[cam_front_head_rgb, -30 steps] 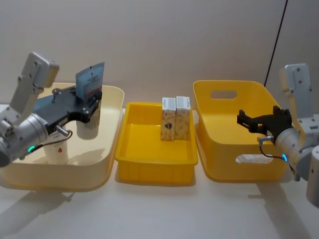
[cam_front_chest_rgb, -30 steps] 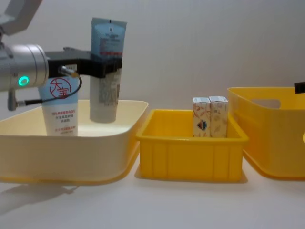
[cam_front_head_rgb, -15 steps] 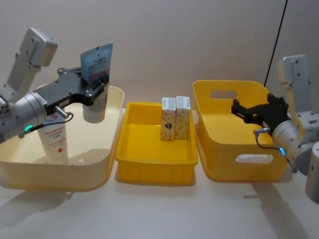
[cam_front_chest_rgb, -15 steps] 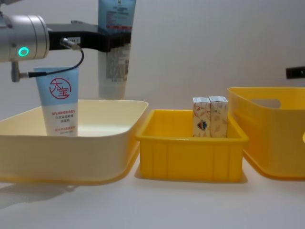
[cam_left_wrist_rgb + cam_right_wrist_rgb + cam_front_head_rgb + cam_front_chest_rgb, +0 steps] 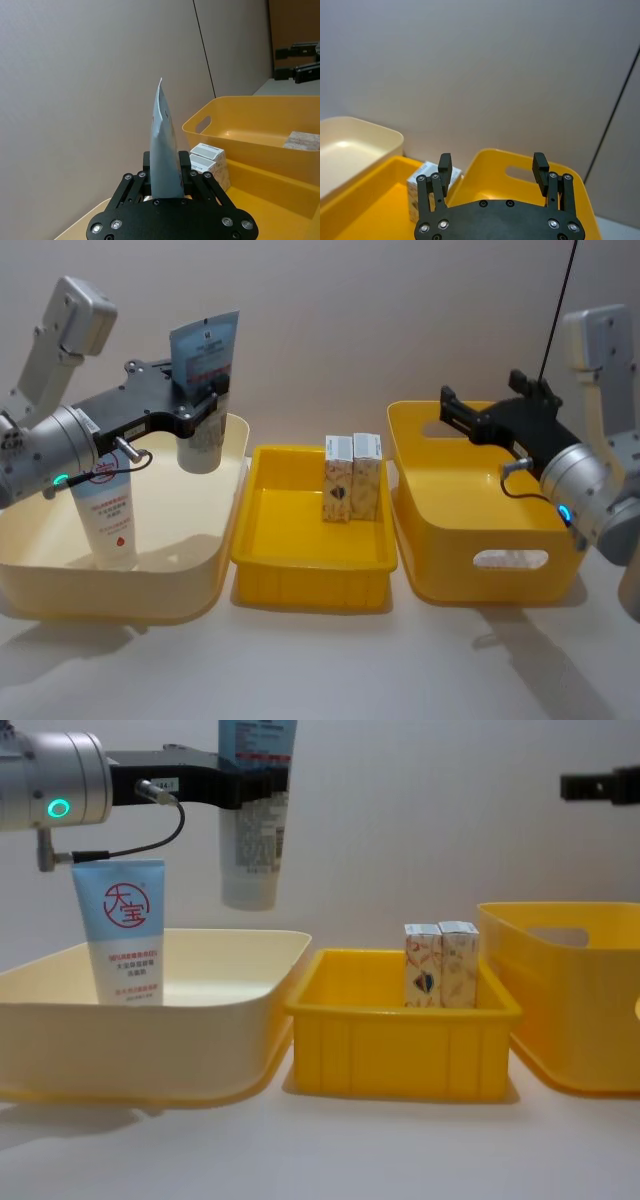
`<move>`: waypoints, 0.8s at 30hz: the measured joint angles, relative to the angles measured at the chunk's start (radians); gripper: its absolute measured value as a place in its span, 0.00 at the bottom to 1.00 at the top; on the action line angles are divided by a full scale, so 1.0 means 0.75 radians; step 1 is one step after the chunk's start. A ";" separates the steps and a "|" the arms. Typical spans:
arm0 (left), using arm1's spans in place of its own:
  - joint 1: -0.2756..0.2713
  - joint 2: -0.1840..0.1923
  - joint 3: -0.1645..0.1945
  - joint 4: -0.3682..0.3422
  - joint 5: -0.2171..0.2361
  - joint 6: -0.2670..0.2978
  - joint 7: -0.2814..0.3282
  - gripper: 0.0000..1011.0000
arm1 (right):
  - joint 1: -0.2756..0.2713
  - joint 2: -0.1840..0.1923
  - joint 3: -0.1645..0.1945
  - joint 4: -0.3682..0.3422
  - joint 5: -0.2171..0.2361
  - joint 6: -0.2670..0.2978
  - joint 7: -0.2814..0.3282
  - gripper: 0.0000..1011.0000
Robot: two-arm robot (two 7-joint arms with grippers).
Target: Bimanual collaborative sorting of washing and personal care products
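Observation:
My left gripper (image 5: 196, 406) is shut on a grey-white squeeze tube (image 5: 205, 368) with a red label. It holds the tube upright, cap down, in the air over the right side of the cream tub (image 5: 150, 585). The chest view shows the tube (image 5: 256, 840) hanging clear above the tub's rim. A light-blue tube (image 5: 105, 522) with a red circle logo stands in that tub. Two cream boxes (image 5: 351, 476) stand side by side in the shallow yellow tray (image 5: 310, 575). My right gripper (image 5: 483, 392) hovers open and empty above the deep yellow tub (image 5: 480, 535).
The three containers stand in a row on the pale table, nearly touching. The left wrist view shows a pale speckled thing (image 5: 303, 140) lying inside the deep tub (image 5: 235, 131). A dark cable (image 5: 558, 300) runs up the wall at the right.
My left gripper has lifted the grey-white tube out of the cream tub and carried it slightly right. My right gripper has risen and moved left over the deep tub.

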 joint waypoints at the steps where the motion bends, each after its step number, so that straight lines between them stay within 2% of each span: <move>1: -0.005 -0.001 0.002 0.008 -0.003 -0.004 -0.005 0.29 | 0.002 0.002 0.000 -0.002 0.008 -0.011 0.014 0.99; 7: -0.025 -0.009 0.010 0.035 -0.020 -0.023 -0.033 0.29 | 0.021 0.018 -0.003 -0.010 0.054 -0.071 0.094 0.99; 14: -0.050 -0.022 0.018 0.066 -0.052 -0.049 -0.077 0.29 | 0.021 0.039 -0.028 -0.010 0.058 -0.089 0.127 0.99; 20: -0.069 -0.037 0.023 0.079 -0.088 -0.068 -0.122 0.29 | 0.016 0.057 -0.086 -0.005 0.022 -0.061 0.135 0.99; 24: -0.079 -0.046 0.028 0.080 -0.115 -0.079 -0.157 0.29 | 0.020 0.066 -0.148 0.009 -0.010 -0.029 0.152 0.99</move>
